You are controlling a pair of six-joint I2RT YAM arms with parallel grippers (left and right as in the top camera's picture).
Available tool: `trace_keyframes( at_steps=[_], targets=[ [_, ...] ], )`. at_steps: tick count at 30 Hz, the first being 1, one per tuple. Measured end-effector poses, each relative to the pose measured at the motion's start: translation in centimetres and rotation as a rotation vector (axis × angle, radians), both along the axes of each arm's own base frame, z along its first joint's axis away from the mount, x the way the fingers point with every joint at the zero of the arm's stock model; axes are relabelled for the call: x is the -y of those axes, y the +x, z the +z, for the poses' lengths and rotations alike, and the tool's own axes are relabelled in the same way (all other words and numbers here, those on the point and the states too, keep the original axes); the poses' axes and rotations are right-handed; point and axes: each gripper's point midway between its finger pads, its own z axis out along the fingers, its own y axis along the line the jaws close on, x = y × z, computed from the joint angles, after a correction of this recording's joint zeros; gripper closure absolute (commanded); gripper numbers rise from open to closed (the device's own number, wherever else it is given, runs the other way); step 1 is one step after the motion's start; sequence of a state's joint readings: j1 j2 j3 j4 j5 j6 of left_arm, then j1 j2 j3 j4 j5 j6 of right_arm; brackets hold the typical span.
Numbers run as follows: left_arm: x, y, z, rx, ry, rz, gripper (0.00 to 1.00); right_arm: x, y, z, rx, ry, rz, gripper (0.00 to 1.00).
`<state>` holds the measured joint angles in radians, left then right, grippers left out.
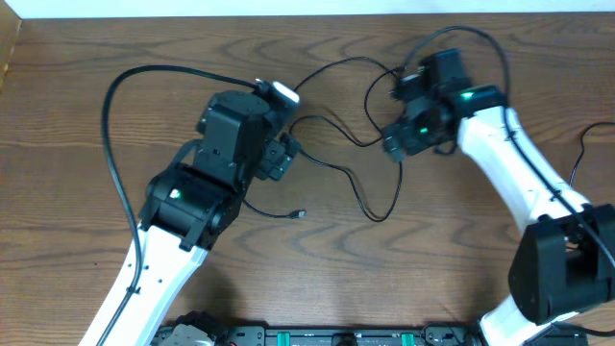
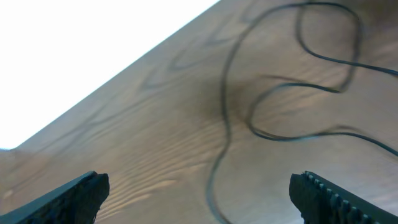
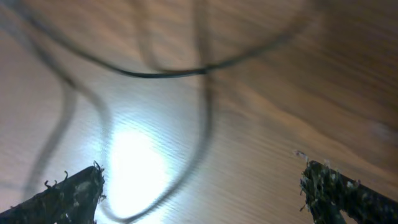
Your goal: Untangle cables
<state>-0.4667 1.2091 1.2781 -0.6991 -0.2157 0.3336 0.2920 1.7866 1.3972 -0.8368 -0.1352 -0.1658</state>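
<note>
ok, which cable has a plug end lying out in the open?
The short black cable coming out from under the left arm: its small plug lies bare on the table. The other strands loop across the middle, no ends showing.

Dark brown wood-grain table (image 1: 317,288), black bar (image 1: 336,337) with green spots along its near edge.

Cables (image 3: 161,74) blurred in right wrist view, right fingers (image 3: 68,196) cut off below.
</note>
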Motion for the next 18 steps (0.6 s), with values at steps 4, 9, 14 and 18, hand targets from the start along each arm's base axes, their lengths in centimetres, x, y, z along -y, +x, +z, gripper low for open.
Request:
trace_keyframes(
  at_steps=[4, 9, 14, 18],
  targets=[
    [-1.5, 0.6, -0.2, 0.011, 0.056, 0.071, 0.02, -4.3, -1.9, 0.0, -0.002, 0.004, 0.114, 0.01],
    [-2.8, 1.6, -2.0, -0.033, 0.118, 0.13, 0.02, -5.9, -4.8, -0.7, -0.021, -0.148, 0.199, 0.01],
    [-3.1, 1.5, -2.4, -0.048, 0.139, 0.143, 0.02, -3.9, -5.0, -0.8, 0.02, -0.35, 0.253, 0.01],
    [-3.1, 1.5, -2.4, -0.048, 0.14, 0.144, 0.02, -3.0, -4.3, -0.7, 0.055, -0.421, 0.326, 0.01]
  ],
)
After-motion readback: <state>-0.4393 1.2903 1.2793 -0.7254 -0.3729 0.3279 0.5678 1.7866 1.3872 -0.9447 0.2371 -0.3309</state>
